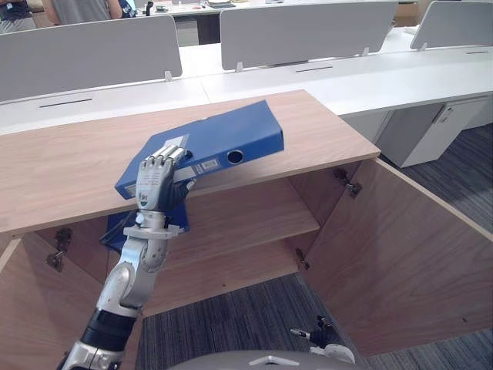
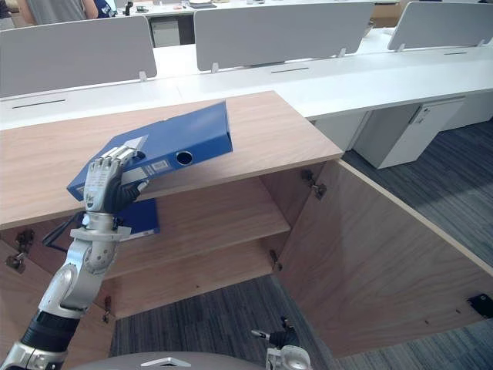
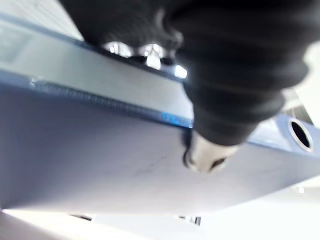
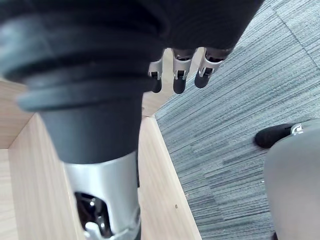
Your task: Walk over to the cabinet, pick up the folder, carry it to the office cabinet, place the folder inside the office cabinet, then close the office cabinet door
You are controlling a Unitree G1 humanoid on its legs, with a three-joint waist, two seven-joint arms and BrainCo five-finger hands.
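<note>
Firmly clamped on the near end of the blue folder (image 1: 227,142) with the left hand (image 1: 156,179): fingers (image 3: 150,52) curled over the upper cover, thumb (image 3: 207,156) pressed against the underside. Held tilted, spine and its round finger hole facing the head camera, gripped corner jutting out past the front edge of the wooden counter (image 1: 62,169) topping the office cabinet (image 1: 316,189), far end over that counter; cannot tell whether touching it or just above. Below the hand, inside the open cabinet, a second blue binder (image 1: 115,230) lying on the shelf (image 1: 246,216), with the right door (image 1: 400,254) swung wide. Low beside that door, right hand (image 4: 179,80) hanging over the grey carpet (image 4: 240,100), fingers loosely straight, holding nothing. Behind the cabinet, white desks (image 1: 385,77) with grey dividers (image 1: 308,31).
</note>
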